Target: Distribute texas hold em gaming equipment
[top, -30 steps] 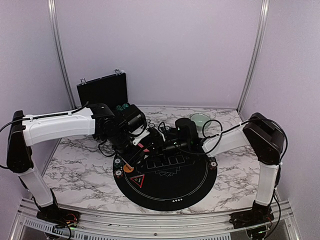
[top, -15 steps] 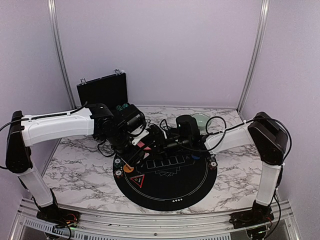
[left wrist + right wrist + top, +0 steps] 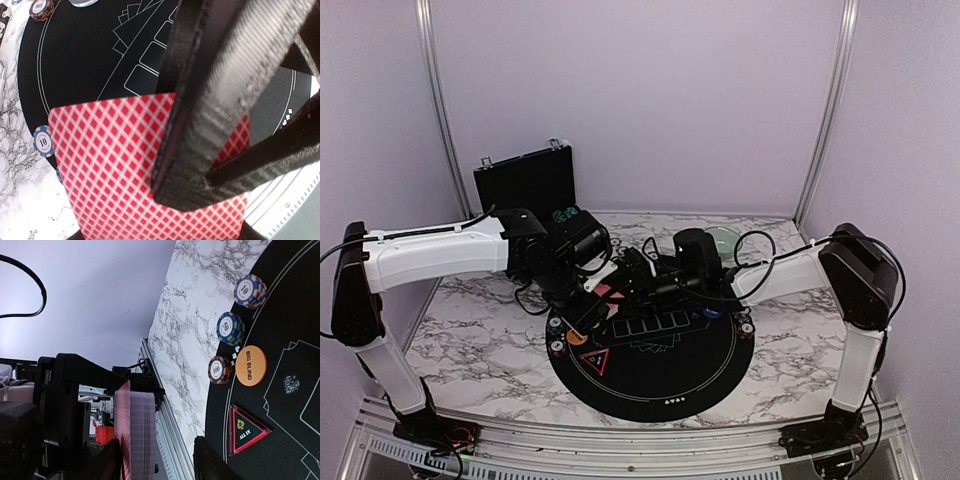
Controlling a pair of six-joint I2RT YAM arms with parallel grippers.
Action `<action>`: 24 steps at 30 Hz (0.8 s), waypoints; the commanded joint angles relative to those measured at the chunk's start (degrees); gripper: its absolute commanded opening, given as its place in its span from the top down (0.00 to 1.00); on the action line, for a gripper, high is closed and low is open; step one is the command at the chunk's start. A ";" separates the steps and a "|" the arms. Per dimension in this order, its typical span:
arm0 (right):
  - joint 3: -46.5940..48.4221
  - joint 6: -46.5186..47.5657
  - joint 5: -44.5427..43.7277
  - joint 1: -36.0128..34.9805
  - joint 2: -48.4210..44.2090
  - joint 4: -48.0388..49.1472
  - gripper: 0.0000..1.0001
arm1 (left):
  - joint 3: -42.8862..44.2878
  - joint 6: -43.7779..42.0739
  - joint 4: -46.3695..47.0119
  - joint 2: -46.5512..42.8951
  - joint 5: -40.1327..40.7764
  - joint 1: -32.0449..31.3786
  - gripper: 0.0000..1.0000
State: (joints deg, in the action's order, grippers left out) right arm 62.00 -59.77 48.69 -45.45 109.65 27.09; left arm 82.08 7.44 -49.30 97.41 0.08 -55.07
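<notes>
Red-backed card stack [image 3: 135, 435], one; chip stacks [image 3: 230, 328], several; orange disc [image 3: 251, 365], one.

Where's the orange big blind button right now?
Right wrist view: big blind button lies on the black mat, left side, beside the 100 chip, near the ALL IN triangle.

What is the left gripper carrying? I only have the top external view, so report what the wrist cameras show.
Observer: The left wrist view shows the left gripper clamped on red-backed cards above the black mat.
Operator: Give me the count.
Observer: No exact count is possible. Edge-on in the right wrist view, it is a thick stack, not a single card.
Operator: Now report the right gripper.
Observer: The right gripper is open and holds nothing. It faces that stack's edge.
</notes>
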 commanded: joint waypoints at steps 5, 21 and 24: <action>0.42 1.01 -1.31 0.96 -2.67 -1.83 0.53 | -0.08 -0.50 1.32 -2.85 0.19 0.22 0.49; -1.09 1.23 -1.69 1.99 -5.67 -2.22 0.53 | -0.50 -0.42 1.29 -2.84 0.19 0.23 0.49; -1.81 1.10 -1.76 2.34 -6.44 -2.09 0.54 | -0.49 -0.41 1.23 -2.79 0.19 0.31 0.49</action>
State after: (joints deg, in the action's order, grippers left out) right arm 60.84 -59.48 47.40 -44.01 105.82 25.43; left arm 81.97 7.40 -49.21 96.71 0.08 -55.07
